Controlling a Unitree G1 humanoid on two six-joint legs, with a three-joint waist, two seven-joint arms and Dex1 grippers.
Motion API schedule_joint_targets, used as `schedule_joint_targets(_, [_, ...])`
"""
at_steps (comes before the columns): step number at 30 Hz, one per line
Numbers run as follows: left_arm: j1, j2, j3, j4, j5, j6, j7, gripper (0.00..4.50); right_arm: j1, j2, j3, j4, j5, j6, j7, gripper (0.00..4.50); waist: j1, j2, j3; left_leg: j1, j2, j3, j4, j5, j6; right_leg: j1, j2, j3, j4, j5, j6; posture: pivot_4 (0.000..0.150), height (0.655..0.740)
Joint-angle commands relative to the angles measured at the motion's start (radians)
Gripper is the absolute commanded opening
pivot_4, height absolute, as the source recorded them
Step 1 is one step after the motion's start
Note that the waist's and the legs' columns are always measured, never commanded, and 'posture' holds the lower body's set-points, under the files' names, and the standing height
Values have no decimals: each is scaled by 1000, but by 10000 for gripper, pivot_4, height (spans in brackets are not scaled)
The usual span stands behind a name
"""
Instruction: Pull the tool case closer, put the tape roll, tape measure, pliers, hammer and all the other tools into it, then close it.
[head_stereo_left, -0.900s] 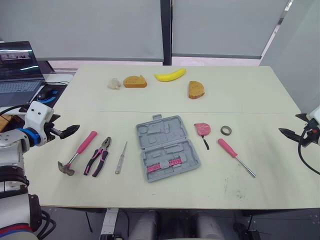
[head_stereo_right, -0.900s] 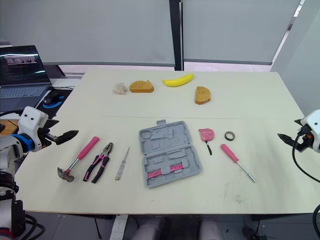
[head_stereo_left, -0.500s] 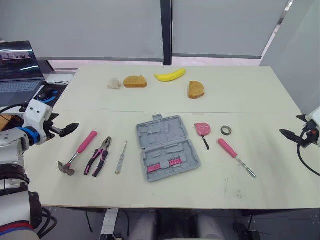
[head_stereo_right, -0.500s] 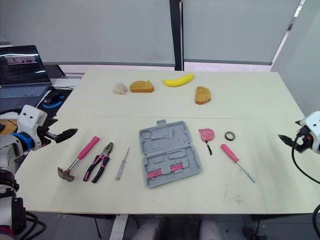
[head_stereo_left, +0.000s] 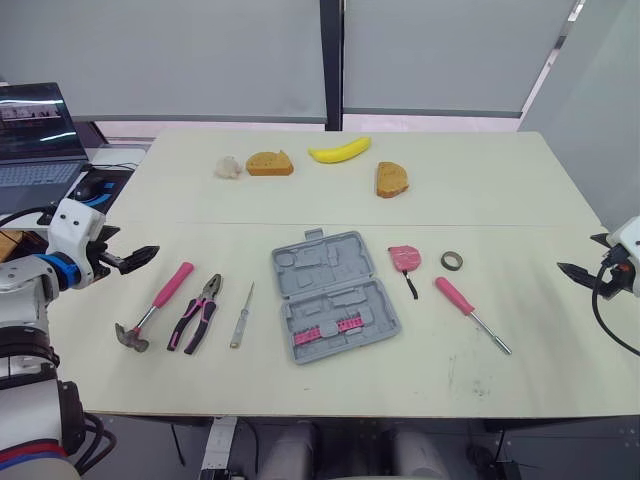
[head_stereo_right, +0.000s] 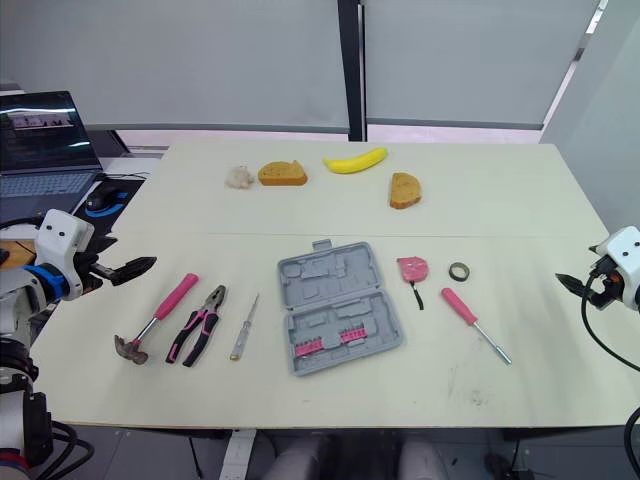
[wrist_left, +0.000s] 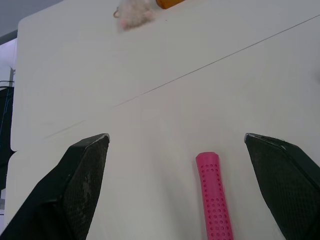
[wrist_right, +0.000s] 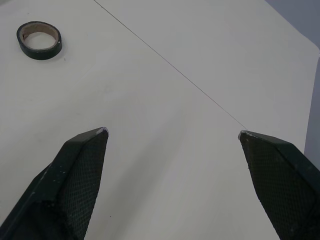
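Tool case (head_stereo_left: 333, 294) lies open mid-desk (head_stereo_left: 470, 190), loose tools fanned out either side, probably so each arm works its own half. Left gripper (wrist_left: 177, 137) gapes wide at the left edge, facing the hammer (head_stereo_left: 160, 303); right gripper (wrist_right: 172, 132) equally wide, right edge.

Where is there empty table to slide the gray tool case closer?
The near strip of table in front of the tool case is bare, all the way across. Crowded: hammer, pliers and thin screwdriver side by side left of the case; tape measure, tape roll and pink screwdriver right of it.
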Motion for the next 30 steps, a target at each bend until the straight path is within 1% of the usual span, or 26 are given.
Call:
schedule_joint_targets(1, [28,33,53,-55,-60,31,-42,45000,-12,-1,-3,-32,4,-12,-10,42718,-1,0,0,0,0,0,0,0,0,0,0,0,0,0,0,1500,7400])
schedule_joint_targets(3, [70,38,75,-116,-93,62,-71,40887,-2,18,-7,-98,28,22,3,38137,-7,0,0,0,0,0,0,0,0,0,0,0,0,0,0,1500,7400])
schedule_joint_targets(4, [102,38,86,-161,-112,84,-85,38800,7,32,-7,-143,39,45,5,34864,-10,0,0,0,0,0,0,0,0,0,0,1,0,0,0,1500,7400])
schedule_joint_targets(6, [194,26,102,-298,-152,145,-106,32155,33,68,16,-255,35,102,-6,27518,-16,0,0,0,1,0,0,0,0,0,0,1,0,0,0,1500,7400])
schedule_joint_targets(9, [334,-11,87,-551,-188,238,-94,21883,43,135,72,-415,3,202,-53,19591,-17,0,0,0,1,-1,0,0,0,-1,0,2,0,1,-2,1500,7400])
schedule_joint_targets(10, [360,-21,82,-608,-194,258,-83,19150,45,147,86,-455,-1,225,-53,17520,-15,1,0,0,1,-1,0,0,0,-1,0,2,1,1,-2,1500,7400])
schedule_joint_targets(14, [418,-87,-6,-833,-167,318,-30,6489,-1,231,210,-549,-80,249,-71,8161,5,1,0,0,1,-1,0,0,0,-2,0,2,0,1,-2,1500,7400])
schedule_joint_targets(16, [422,-114,-64,-899,-137,331,-7,56,-33,275,262,-564,-106,258,-72,3544,10,1,0,0,1,-1,0,0,0,-2,0,2,0,1,-2,1500,7400])
schedule_joint_targets(18, [413,-135,-132,-935,-92,336,16,0,-71,321,312,-560,-134,260,-74,95,12,1,0,-1,1,-1,0,0,0,-2,0,2,-1,2,-2,1500,7400])
schedule_joint_targets(22, [387,-180,-227,-925,-20,313,56,0,-138,405,384,-525,-173,259,-76,95,12,1,0,-1,1,-1,0,0,0,-1,0,2,-1,2,-2,1500,7400])
schedule_joint_targets(26, [369,-216,-270,-878,19,283,75,0,-197,462,439,-462,-214,245,-78,95,11,1,0,-1,1,-1,1,0,-1,-1,1,1,-1,2,-2,1500,7400])
schedule_joint_targets(30, [332,-260,-327,-824,63,267,93,0,-269,523,500,-325,-278,167,-116,95,10,1,0,-1,1,-2,1,0,-1,-1,1,1,0,2,-2,1500,7400])
